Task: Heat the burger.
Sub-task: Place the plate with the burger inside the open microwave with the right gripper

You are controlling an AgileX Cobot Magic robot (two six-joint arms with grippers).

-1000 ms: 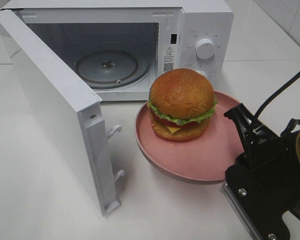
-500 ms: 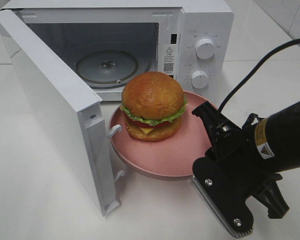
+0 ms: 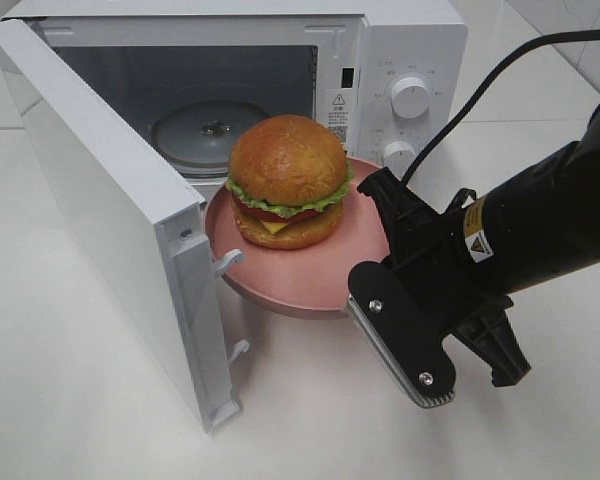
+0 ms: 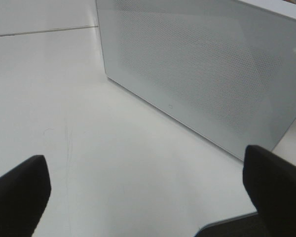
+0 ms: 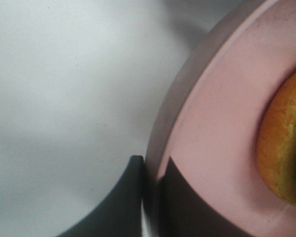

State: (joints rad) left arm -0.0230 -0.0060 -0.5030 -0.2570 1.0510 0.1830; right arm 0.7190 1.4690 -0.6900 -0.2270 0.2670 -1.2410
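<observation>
Exterior high view: our right end effector (image 3: pixel 373 195) is pinched shut on the rim of the pink plate (image 3: pixel 300 285), w/ the burger (image 3: pixel 287 180) sitting on it, right at the mouth of the open microwave (image 3: pixel 410 50), beside its door (image 3: pixel 100 190). The plate looks lifted off the bench (image 3: pixel 80 420). Our left end effector (image 4: pixel 148 197) is spread wide, empty, by the door's outer face. We judge this as mid-load. Next move: plate goes in level onto the turntable (image 3: pixel 195 125), w/o clipping the frame, then release.
</observation>
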